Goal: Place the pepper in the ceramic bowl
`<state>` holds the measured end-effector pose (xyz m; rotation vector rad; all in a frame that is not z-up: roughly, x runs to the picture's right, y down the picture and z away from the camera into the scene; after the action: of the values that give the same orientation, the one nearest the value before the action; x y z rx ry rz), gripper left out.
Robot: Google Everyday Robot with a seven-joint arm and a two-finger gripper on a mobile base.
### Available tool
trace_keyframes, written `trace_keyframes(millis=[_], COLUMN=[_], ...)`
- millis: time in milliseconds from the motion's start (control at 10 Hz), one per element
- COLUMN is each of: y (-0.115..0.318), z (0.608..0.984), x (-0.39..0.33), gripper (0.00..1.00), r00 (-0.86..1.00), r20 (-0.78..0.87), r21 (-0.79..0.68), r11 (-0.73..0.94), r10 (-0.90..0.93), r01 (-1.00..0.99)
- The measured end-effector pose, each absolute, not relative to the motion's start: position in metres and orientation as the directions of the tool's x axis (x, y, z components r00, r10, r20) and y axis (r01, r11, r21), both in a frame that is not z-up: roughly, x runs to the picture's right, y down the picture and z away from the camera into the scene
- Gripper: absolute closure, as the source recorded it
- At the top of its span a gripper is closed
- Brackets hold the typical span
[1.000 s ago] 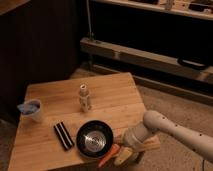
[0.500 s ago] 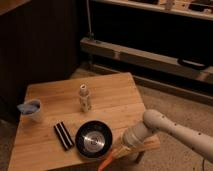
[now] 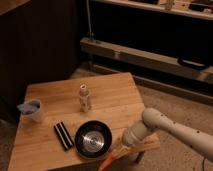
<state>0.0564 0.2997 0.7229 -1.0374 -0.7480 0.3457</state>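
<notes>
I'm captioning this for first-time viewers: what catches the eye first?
The pale robot arm reaching in from the right, its gripper shut on the orange-red pepper at the wooden table's front edge. Just left sits the black ceramic bowl.

You see the gripper (image 3: pixel 116 153) mostly hidden behind its own wrist at the table's (image 3: pixel 45 145) front edge, and the pepper (image 3: pixel 106 163) runs off the bottom edge.
</notes>
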Motion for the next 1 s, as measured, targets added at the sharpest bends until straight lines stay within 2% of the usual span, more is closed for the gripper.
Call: trace_keyframes(millis=[300,700,1000], y=[0.253,0.166,0.148], z=[0.694,0.651,0.650], x=[0.085,0.117,0.100], gripper=[1.00,1.00,1.00], r00=[0.674,0.633,0.591], r20=[0.400,0.429,0.459], r21=[-0.865,-0.848,-0.851], r11=[0.499,0.529,0.520], r10=[0.621,0.645,0.664], r01=[0.053,0.036,0.076])
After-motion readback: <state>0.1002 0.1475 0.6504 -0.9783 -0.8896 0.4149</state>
